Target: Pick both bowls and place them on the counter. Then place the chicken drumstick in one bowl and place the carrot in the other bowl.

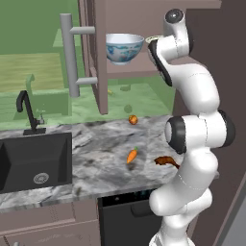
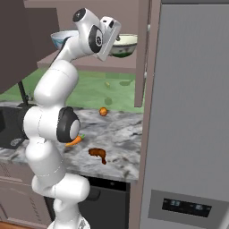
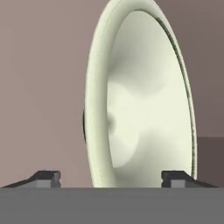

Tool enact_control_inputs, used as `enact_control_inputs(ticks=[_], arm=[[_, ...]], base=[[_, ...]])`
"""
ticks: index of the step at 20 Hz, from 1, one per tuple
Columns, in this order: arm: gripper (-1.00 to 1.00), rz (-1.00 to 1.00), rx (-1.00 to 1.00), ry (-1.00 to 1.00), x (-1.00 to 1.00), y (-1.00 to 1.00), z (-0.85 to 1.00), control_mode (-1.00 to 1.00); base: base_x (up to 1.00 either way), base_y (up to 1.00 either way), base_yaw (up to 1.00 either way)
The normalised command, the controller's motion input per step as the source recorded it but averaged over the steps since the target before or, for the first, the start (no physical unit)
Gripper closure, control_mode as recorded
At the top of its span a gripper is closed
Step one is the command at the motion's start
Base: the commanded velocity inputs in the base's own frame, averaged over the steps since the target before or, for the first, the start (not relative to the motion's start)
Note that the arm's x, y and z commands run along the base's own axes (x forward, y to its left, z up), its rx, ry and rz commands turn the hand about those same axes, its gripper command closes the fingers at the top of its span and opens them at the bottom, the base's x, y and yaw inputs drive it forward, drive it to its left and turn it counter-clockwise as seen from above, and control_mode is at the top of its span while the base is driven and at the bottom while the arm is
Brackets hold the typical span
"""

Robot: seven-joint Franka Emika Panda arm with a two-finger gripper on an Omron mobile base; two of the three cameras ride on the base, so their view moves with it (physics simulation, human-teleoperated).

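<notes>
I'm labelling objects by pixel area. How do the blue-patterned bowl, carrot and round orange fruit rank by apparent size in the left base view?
1. blue-patterned bowl, clearly largest.
2. carrot.
3. round orange fruit, only slightly smaller; it sits farther back, so that gap is unsure.

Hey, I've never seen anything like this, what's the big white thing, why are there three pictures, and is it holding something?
The white thing is a robot arm in a computer-drawn kitchen. Two pictures come from cameras behind it, one on its left and one on its right. The third comes from a camera on its hand, looking along its claw.

On the marbled counter lie a carrot, a dark chicken drumstick and a small round orange fruit. A black sink is set into it. Up on the cupboard shelf stand a blue-patterned bowl and a cream and green bowl.

The claw holds nothing yet: its fingers stand apart, one on each side of the cream bowl's rim.
</notes>
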Motion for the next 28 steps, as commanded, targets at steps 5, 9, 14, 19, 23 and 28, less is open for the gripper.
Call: enact_control_inputs(ticks=[5, 9, 14, 19, 23, 28], arm=[[1.00, 0.00, 0.00, 0.00, 0.00, 0.00, -0.02, -1.00], [1.00, 0.00, 0.00, 0.00, 0.00, 0.00, 0.00, -1.00], [1.00, 0.00, 0.00, -0.01, -0.03, 0.00, 0.00, -1.00], [1.00, 0.00, 0.00, -0.16, -0.49, 0.00, 0.00, -1.00], [1.00, 0.00, -0.01, -0.13, -0.63, 0.05, 0.00, -1.00], [1.00, 0.00, -0.02, -0.07, -0.71, 0.16, 0.00, -1.00]], base=[[0.00, 0.00, 0.00], [0.00, 0.00, 0.00], [0.00, 0.00, 0.00], [0.00, 0.00, 0.00], [0.00, 0.00, 0.00], [0.00, 0.00, 0.00]])
